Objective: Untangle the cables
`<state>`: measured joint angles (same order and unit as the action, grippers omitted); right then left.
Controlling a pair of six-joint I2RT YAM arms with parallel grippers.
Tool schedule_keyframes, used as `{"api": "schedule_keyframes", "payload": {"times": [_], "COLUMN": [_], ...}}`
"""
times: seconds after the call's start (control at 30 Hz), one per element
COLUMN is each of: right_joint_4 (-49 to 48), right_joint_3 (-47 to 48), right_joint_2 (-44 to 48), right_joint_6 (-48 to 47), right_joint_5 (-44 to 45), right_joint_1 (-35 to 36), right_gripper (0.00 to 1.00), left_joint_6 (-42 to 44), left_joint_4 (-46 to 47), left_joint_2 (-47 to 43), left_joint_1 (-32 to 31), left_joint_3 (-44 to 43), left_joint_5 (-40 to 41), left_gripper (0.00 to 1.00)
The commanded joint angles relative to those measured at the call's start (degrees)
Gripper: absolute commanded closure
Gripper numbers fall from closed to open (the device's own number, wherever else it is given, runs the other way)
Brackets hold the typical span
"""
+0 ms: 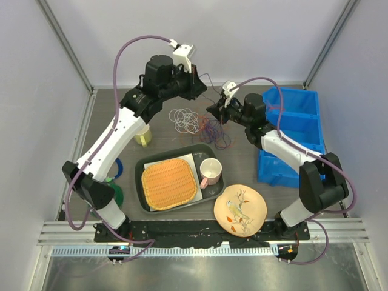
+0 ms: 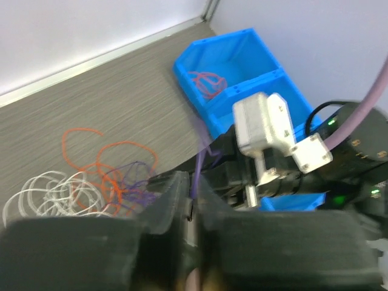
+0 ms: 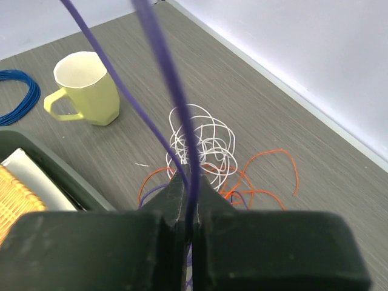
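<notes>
At the back middle of the bench [image 1: 109, 115], the cables [image 1: 203, 124] lie in a loose bunch between the two arms. White wire [image 1: 184, 119] loops on the left side, red wire [image 1: 212, 128] and purple wire [image 3: 176, 91] mixed on the right, touching the white loops.

Right pincer [image 3: 188, 182] is pressed closed on the purple wire, which runs up out of the jaws in two strands, above the bunch. Left pincer [image 2: 191, 206] is nearly closed with a purple strand coming out between its fingers, raised off the bench at the back. The two pincers are near each other, the right one just in front of the left.

Yellow mug [image 3: 85, 88] stands upright left of the bunch, blue ring [image 3: 18, 91] further left. Dark tray [image 1: 145, 167] sits nearer, holding a woven mat [image 1: 170, 183] and a pink mug [image 1: 210, 171]. Painted plate [image 1: 240, 209] just right of the tray. Blue bin [image 1: 297, 121] on the right side.
</notes>
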<state>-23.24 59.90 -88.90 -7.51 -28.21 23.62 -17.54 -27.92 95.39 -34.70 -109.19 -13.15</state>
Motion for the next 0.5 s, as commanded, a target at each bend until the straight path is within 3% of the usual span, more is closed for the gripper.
{"api": "schedule_keyframes", "payload": {"times": [0.0,0.07,0.13,0.27,0.4,0.47], "right_joint_4": [1.88,0.58,-0.48,-0.4,-0.66,-0.84], "right_joint_3": [4.0,2.77,0.84,-0.92,-2.41,-2.68], "right_joint_2": [4.43,7.93,10.23,15.32,17.97,18.67], "right_joint_6": [0.91,3.36,4.43,6.19,7.42,7.33], "right_joint_5": [1.47,7.27,12.01,31.22,41.98,43.23], "right_joint_1": [-0.06,-0.06,-0.06,-0.15,-0.41,-0.41], "right_gripper": [0.99,0.99,0.99,0.99,0.99,0.99], "left_joint_6": [0.58,1.1,1.45,3.47,5.41,5.67], "left_joint_4": [2.16,3.31,6.2,12.44,14.56,15.52], "left_joint_2": [-4.69,-5.74,-7.06,-7.24,-2.51,0.92], "left_joint_1": [0.07,0.07,0.07,0.07,0.07,0.07], "left_joint_3": [3.88,9.04,13.1,23.64,25.25,25.08], "left_joint_5": [7.32,8.57,8.67,6.04,0.86,-3.35], "left_gripper": [0.37,0.01,0.0,0.0,0.0,0.0]}}
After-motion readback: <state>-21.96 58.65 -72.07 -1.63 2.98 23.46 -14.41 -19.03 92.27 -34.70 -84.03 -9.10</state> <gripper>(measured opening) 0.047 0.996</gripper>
